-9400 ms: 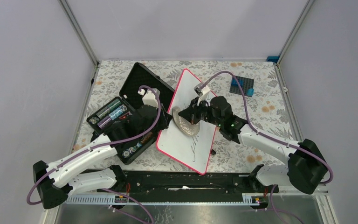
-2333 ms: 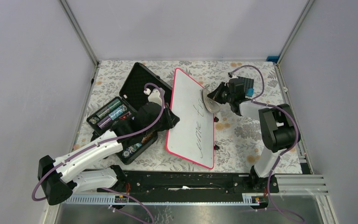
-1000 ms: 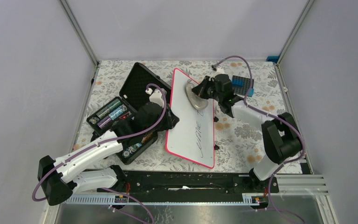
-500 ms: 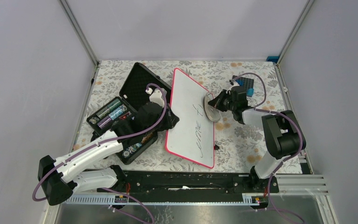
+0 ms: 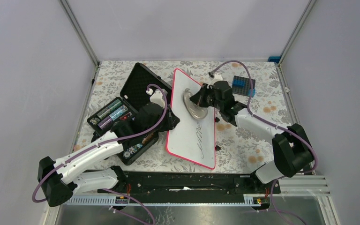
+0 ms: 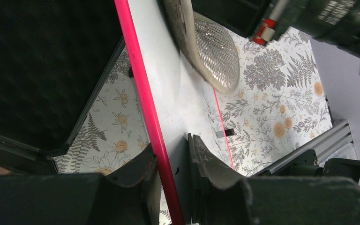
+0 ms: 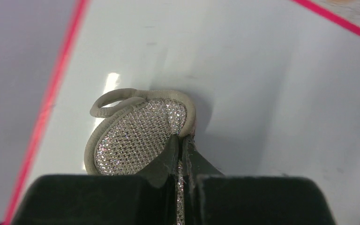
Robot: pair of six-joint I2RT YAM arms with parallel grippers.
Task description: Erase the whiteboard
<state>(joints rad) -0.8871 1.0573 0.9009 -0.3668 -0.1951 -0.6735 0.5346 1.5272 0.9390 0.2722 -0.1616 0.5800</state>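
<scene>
The whiteboard (image 5: 193,125), white with a red-pink rim, stands tilted on the table; black handwriting shows on its lower half. My left gripper (image 5: 169,118) is shut on its left rim (image 6: 155,136). My right gripper (image 5: 201,99) is shut on a grey glittery scrubbing pad (image 5: 190,106), pressed against the board's upper part. In the right wrist view the pad (image 7: 136,136) lies flat on the white surface (image 7: 262,93), pinched at its edge between the jaws. The pad also shows in the left wrist view (image 6: 211,51).
An open black foam-lined case (image 5: 143,84) with batteries and small items (image 5: 112,113) lies left of the board. A blue brick plate (image 5: 243,85) sits at the back right. Frame posts and grey walls close the cell.
My right gripper has swept the pad left across the board's upper part from its right edge. The upper writing is hidden behind the pad; only the lower line shows. The left arm holds still.
</scene>
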